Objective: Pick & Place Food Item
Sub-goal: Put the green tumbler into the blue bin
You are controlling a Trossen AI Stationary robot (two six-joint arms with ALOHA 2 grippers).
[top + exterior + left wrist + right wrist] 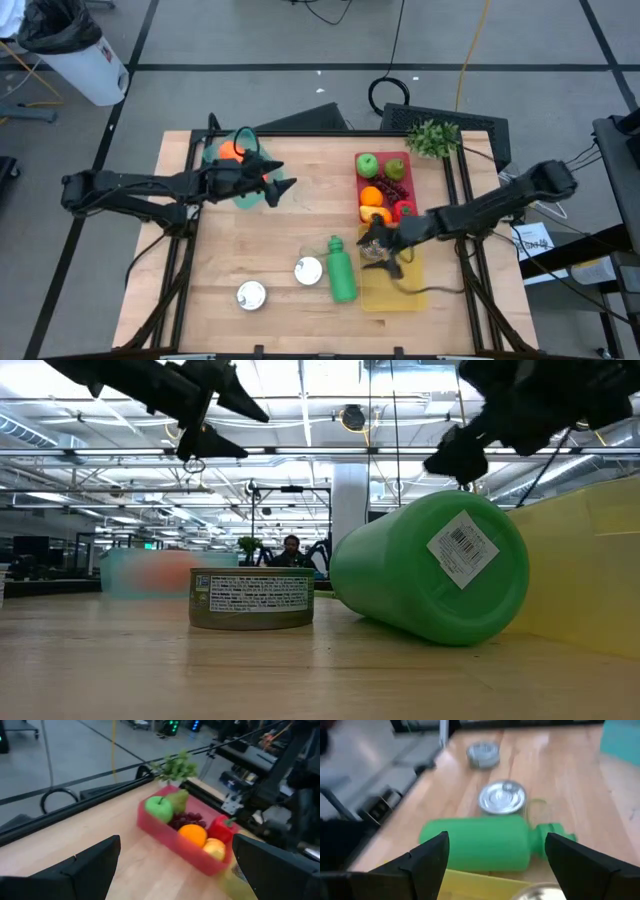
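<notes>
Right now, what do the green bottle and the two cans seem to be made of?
The green bottle looks like matte plastic, perhaps coated metal: even, dull colour with a barcode sticker. The two cans look like metal: shiny ribbed lids; the nearer wears a paper label.

Overhead view straight down, low view level and close behind green bottle, also in right wrist view

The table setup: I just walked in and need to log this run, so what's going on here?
Two robot arms work over a wooden table. The left gripper hangs open beside a teal bin holding something orange. The right gripper is open and empty above a yellow tray, just below the red tray of fruit. A green bottle lies on its side next to two cans. Nothing is being held.
</notes>
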